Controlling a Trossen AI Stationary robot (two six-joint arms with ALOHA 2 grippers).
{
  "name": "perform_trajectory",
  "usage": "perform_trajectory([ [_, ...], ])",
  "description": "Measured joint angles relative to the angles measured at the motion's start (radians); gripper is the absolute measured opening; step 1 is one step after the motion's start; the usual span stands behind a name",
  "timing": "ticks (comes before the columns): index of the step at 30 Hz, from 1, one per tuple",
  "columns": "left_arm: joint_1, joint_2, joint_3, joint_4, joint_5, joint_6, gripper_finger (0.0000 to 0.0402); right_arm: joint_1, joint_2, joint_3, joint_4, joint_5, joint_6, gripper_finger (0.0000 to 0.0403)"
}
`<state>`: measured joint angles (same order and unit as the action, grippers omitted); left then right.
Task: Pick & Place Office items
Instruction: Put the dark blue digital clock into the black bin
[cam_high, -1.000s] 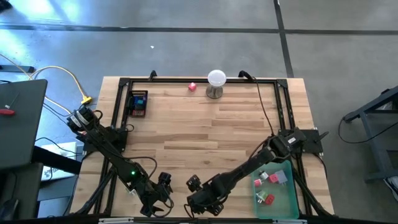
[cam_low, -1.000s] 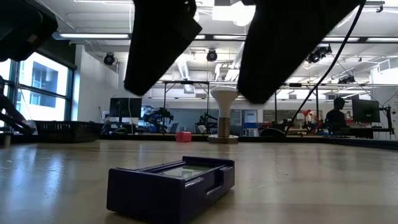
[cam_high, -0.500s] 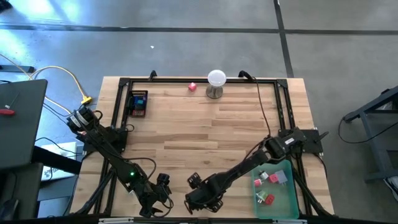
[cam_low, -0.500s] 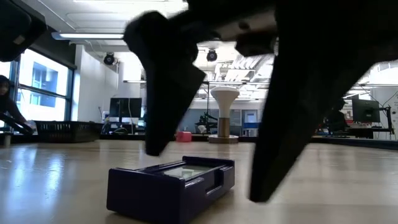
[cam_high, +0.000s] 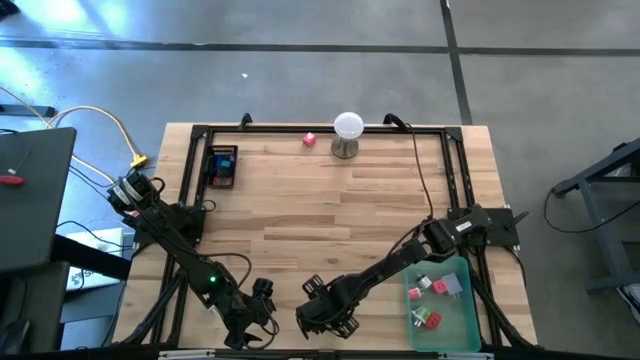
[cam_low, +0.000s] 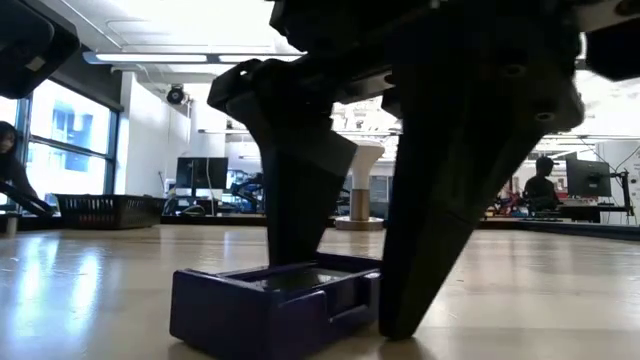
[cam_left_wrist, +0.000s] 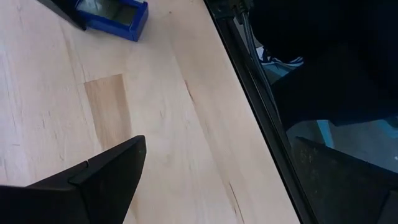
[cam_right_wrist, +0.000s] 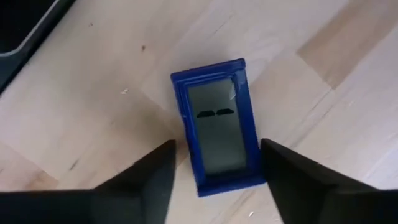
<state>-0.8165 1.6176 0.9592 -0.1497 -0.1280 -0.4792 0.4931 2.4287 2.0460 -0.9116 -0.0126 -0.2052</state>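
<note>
**Gripper straddles blue piece at table's near edge**

The right gripper (cam_right_wrist: 214, 177) stands over a small blue rectangular piece (cam_right_wrist: 217, 127) on the wooden table (cam_high: 330, 205), fingers either side, not visibly clamped. The left gripper (cam_high: 250, 325) waits spread beside it. Sorted items (cam_high: 432, 300) lie in the green tray (cam_high: 462, 318).

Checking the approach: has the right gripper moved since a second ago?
Yes. In the low view the right gripper has dropped from above to straddle the blue box lying flat on the table.
</note>
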Motion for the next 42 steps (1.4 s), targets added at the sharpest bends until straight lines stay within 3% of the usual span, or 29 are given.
perform_trajectory([
  [6,-0.004,0.000,0.000,0.000,0.000,0.000,0.0394,0.028,0.001,-0.001,0.061,0.041,0.093,0.0130],
  [13,-0.004,0.000,0.000,0.000,0.000,0.000,0.0394,0.052,0.002,-0.001,0.203,0.131,0.220,0.0129],
  [28,0.008,0.000,0.000,0.073,-0.006,-0.050,0.0394,0.105,0.002,-0.001,0.162,0.515,0.481,0.0131],
  [37,0.159,0.000,0.000,0.119,-0.031,-0.297,0.0394,0.163,0.002,-0.001,0.133,0.701,0.598,0.0131],
  [42,0.229,0.000,0.000,0.117,-0.031,-0.305,0.0394,0.184,0.002,-0.001,0.067,0.792,0.685,0.0132],
])
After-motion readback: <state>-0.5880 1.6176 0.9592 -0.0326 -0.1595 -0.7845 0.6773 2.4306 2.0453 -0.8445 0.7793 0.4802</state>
